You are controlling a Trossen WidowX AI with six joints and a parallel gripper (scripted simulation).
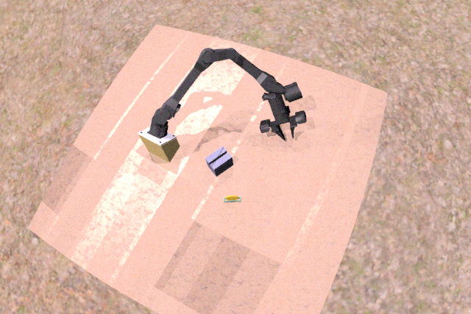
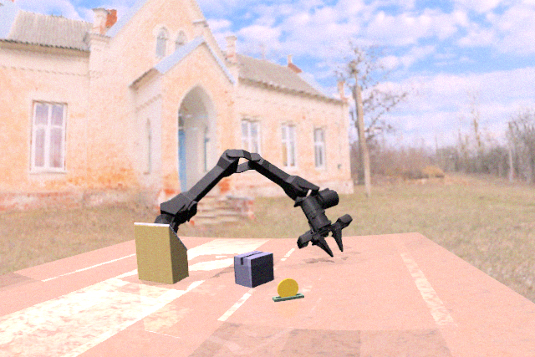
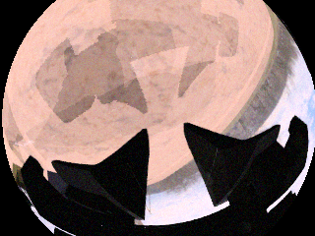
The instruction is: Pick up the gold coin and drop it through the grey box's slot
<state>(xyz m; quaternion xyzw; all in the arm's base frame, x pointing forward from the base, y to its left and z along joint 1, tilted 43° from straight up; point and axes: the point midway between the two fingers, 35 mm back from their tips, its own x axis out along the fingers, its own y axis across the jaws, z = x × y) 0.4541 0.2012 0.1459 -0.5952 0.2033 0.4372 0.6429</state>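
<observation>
The gold coin (image 1: 231, 197) (image 2: 287, 288) stands on its edge in the shallow green holder (image 1: 227, 201) (image 2: 276, 299). The grey box (image 1: 223, 167) (image 2: 262, 272) stands near it, with the narrow slot in its lid facing up. My gripper (image 1: 289, 140) (image 2: 337, 253) (image 3: 165, 130) is partly open, with nothing between its fingertips. It hangs above the table, well away from the coin, beyond the box and to the right in the top and exterior views. The wrist view shows neither the coin nor the holder.
The arm's tan base block (image 1: 164, 151) (image 2: 156, 253) stands at the left of the box. The arm arches from it over the table (image 1: 296, 196) (image 2: 367, 283). The box stands between the base block and the coin holder.
</observation>
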